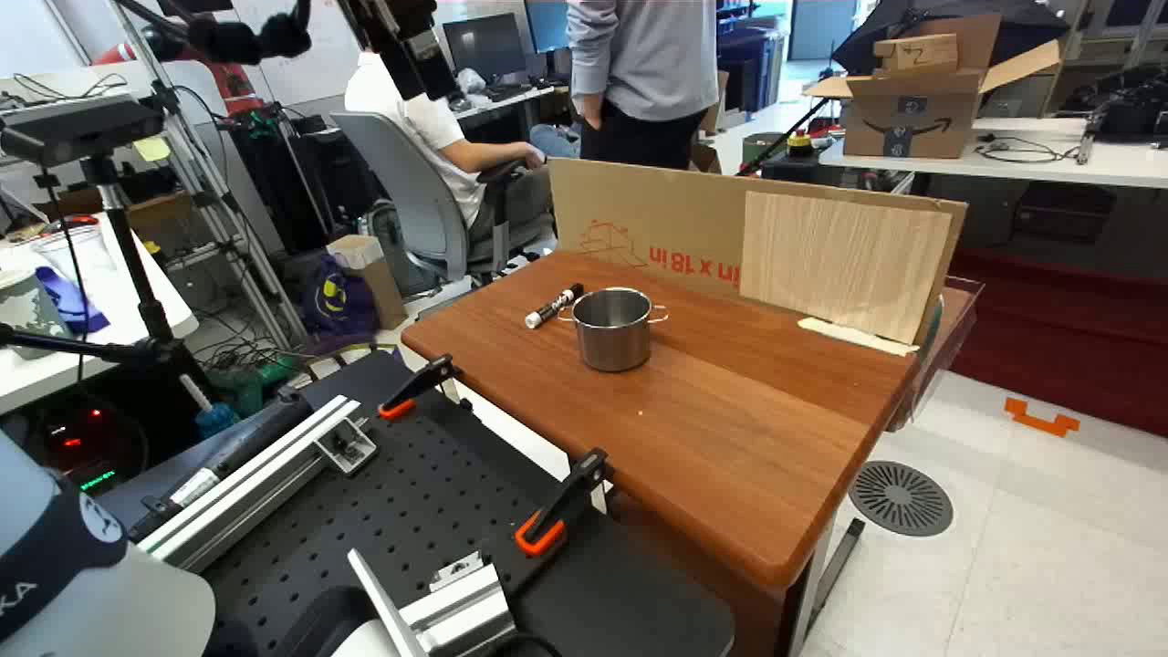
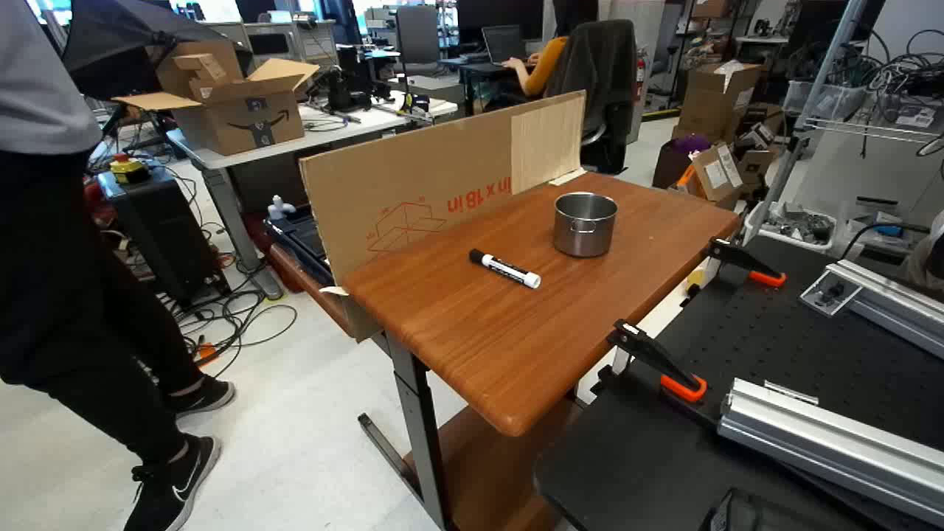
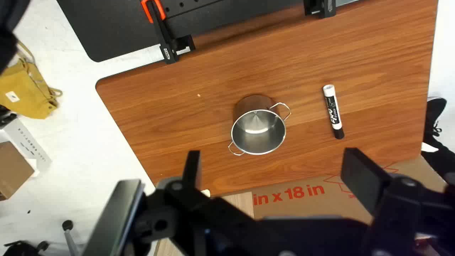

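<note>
In the wrist view my gripper (image 3: 273, 152) is open, its two black fingers (image 3: 362, 177) spread wide with nothing between them. It hangs above the wooden table (image 3: 170, 106), touching nothing. A small steel pot (image 3: 258, 138) with two wire handles is upright on the tabletop, and its inside looks bare. Beside it lies a white marker (image 3: 332, 108) with a black cap, apart from the pot. Both exterior views show the pot (image 1: 614, 345) (image 2: 584, 230) and the marker (image 1: 554, 307) (image 2: 505, 268). Dark gripper parts (image 1: 415, 55) appear at the top of an exterior view.
A cardboard wall (image 1: 675, 205) with a pale wood-grain panel (image 1: 844, 265) rises along the table's far edge. Clamps (image 1: 561, 506) (image 2: 656, 361) with orange ends grip the edge of a black perforated board (image 1: 411, 520) beside the table. A person (image 1: 643, 64) is standing behind the cardboard.
</note>
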Controlling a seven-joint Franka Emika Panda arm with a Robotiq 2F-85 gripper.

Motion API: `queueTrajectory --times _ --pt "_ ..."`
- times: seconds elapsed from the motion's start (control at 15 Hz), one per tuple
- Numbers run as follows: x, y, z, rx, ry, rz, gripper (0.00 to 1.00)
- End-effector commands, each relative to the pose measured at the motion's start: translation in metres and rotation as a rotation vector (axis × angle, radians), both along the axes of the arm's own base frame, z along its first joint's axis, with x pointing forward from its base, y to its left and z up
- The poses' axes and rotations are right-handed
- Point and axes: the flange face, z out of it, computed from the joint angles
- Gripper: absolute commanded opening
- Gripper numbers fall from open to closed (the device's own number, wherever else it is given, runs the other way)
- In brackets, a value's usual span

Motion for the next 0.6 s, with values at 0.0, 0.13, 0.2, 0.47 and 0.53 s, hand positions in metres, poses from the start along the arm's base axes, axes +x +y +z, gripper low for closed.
queueTrajectory --times 0.0,0.13,0.2,0.47,0.53 --pt "0.0002 0.0 0.0013 0.0 0.0 0.0 1.0" --pt "0.0004 0.0 0.0018 0.0 -0.001 0.0 1.0" --pt "0.0004 0.0 0.0018 0.0 -0.001 0.0 1.0" --pt "0.002 0.0012 0.003 0.001 -0.011 -0.009 1.0" --pt "0.0038 0.0026 0.002 0.002 -0.01 -0.014 1.0"
